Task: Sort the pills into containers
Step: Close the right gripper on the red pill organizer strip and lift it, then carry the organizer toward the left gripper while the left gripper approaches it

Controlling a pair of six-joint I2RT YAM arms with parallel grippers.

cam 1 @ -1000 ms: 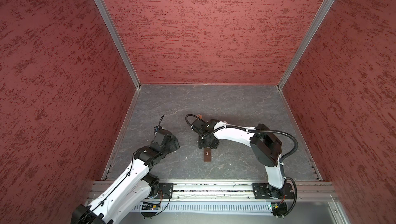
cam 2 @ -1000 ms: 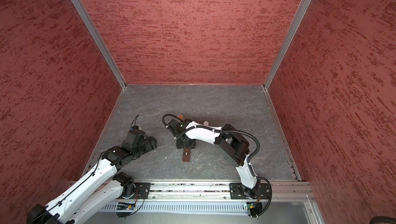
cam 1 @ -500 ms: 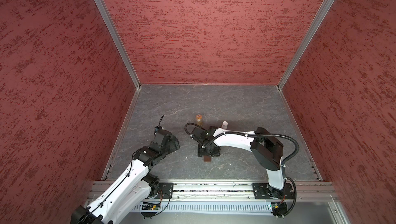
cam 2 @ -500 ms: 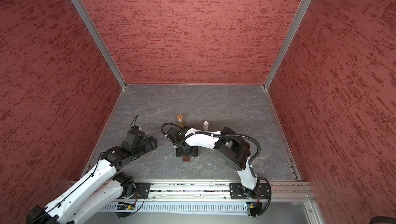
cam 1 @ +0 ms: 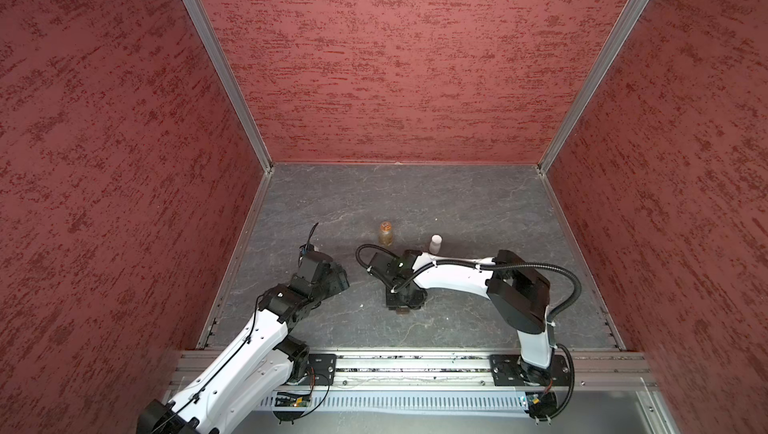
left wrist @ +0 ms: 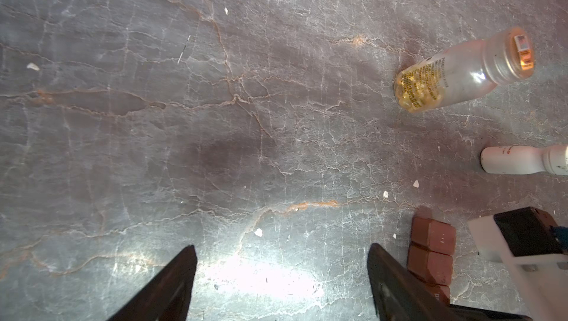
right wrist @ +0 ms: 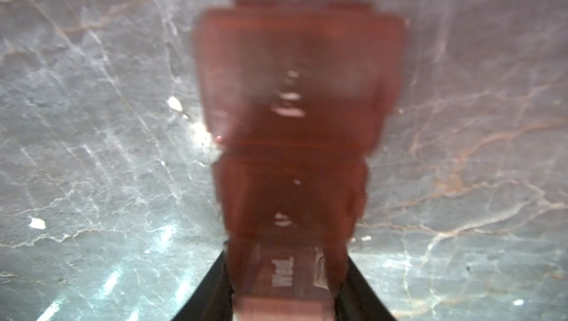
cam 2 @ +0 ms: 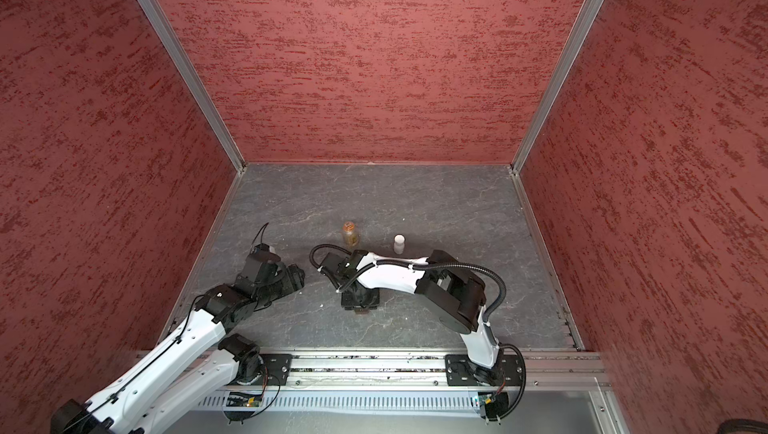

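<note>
Gripping the brown container box (right wrist: 295, 119) between its fingers, the right hand (right wrist: 285, 251) sits at six o'clock from the amber bottle (cam 1: 385, 233); left hand (left wrist: 282, 247) gapes wide, empty, at the box's nine o'clock.

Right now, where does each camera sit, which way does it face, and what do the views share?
Top views: high above the front rail, looking down at the table; left arm and right arm both show.
Left wrist: on the left arm, facing down at the table between the open left fingers.
Right wrist: facing along the right fingers, pressed against the blurred pill box.
Shared: both wrist views show the pill box.
</note>
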